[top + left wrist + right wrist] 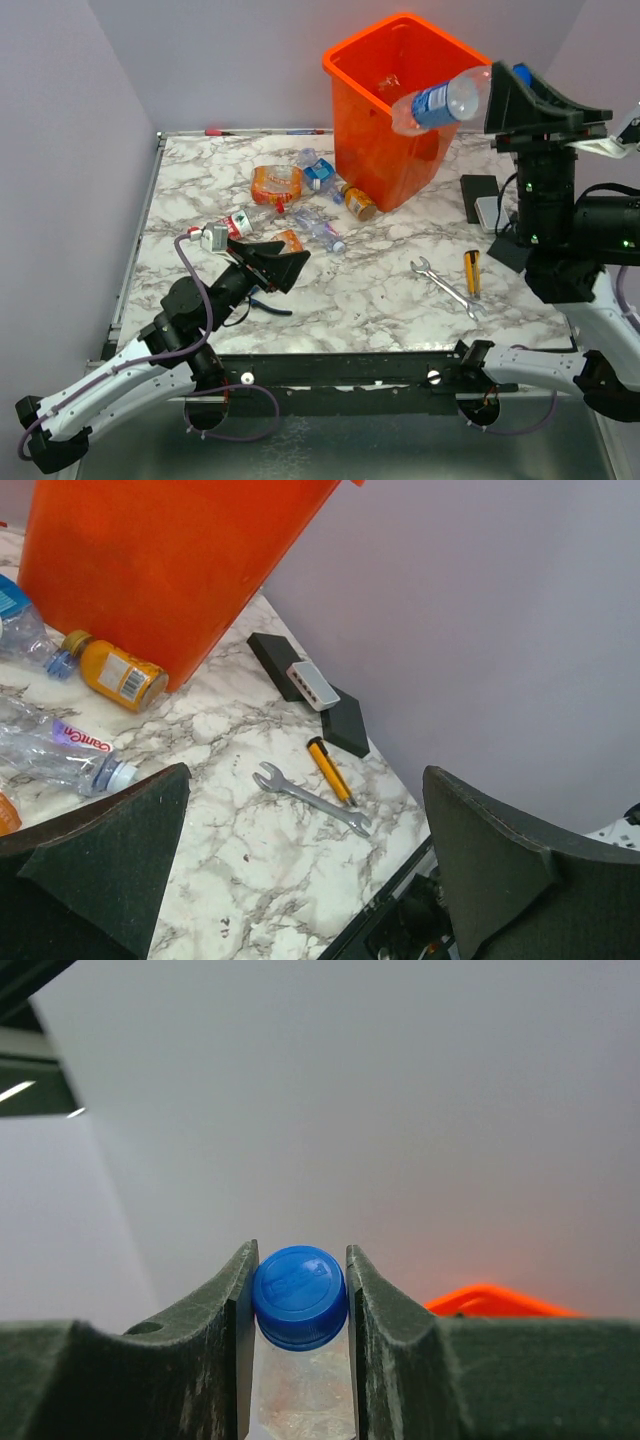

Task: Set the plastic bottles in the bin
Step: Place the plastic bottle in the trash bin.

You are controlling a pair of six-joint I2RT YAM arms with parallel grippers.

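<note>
Here, your right gripper [300,1272] is closed narrowly on the neck of a clear bottle with a blue label [437,102], one finger on either side just under its blue cap [299,1295]. The bottle is held high and lies roughly level. Its base points left over the right-hand rim of the orange bin [380,140], which stands at the far side of the marble table [370,290]. Your left gripper [277,263] is spread wide and holds nothing, well above the near-left part of the table. Just beyond it several bottles lie scattered in front of and to the left of the bin: a crushed orange-labelled bottle [276,183], a blue-labelled bottle [318,172], a small orange bottle with a gold cap [118,674] touching the bin's base, a clear flattened bottle [322,230] and a red-labelled bottle [240,220]. To the right, well apart from them, a steel wrench [445,287] lies beside a yellow-handled tool [472,272].
</note>
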